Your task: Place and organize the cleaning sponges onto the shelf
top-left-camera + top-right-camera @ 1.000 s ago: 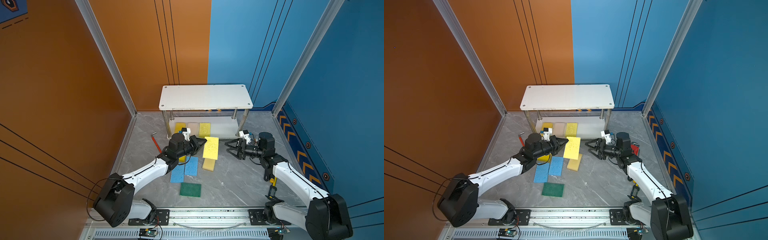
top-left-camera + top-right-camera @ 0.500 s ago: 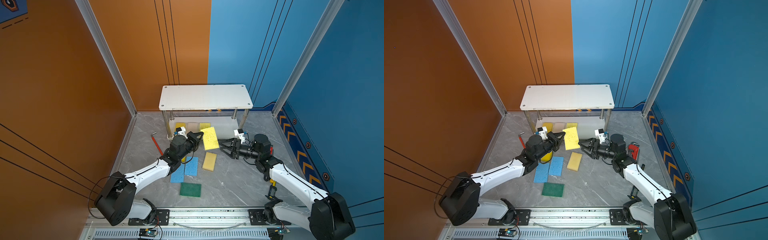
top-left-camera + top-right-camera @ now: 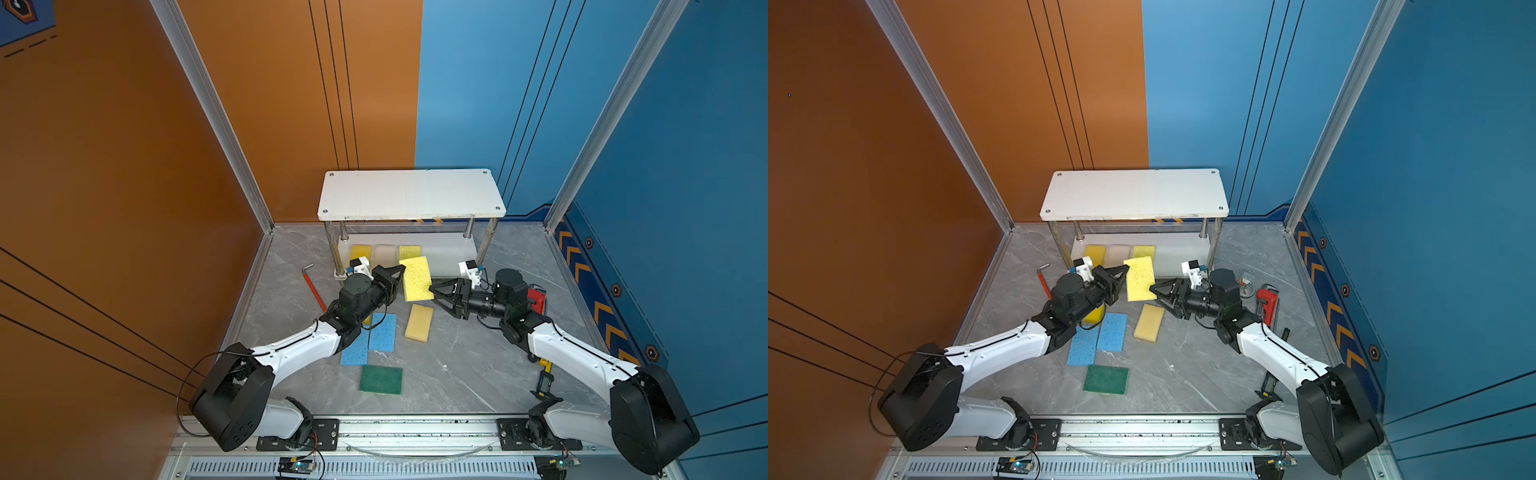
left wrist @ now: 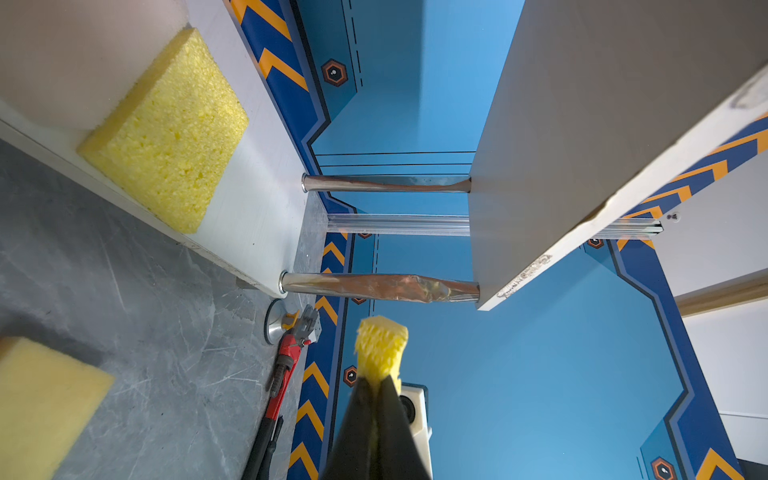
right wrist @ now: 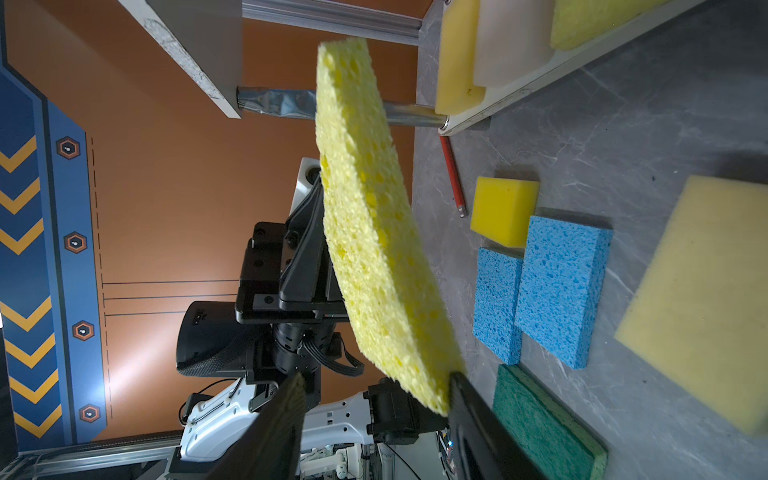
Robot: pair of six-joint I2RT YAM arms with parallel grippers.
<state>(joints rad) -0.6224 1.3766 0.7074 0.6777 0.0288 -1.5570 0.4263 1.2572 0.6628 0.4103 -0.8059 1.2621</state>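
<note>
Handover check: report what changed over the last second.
The left gripper, shut on the pale yellow sponge, carried it back toward the shelf. The right gripper moved in toward the middle and now straddles the sponge's free edge, narrowing but not closed. Nothing was let go. Unchanged: the three shelved sponges, and the blue sponges, tan sponge and green sponge on the floor.

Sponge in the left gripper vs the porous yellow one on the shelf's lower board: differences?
The held sponge hangs in the air, clamped at one edge by the left gripper; the shelved sponge rests on the lower board, with nothing gripping it. The held sponge is tilted; the shelved sponge lies flat. Both are pale yellow, porous rectangles.
</note>
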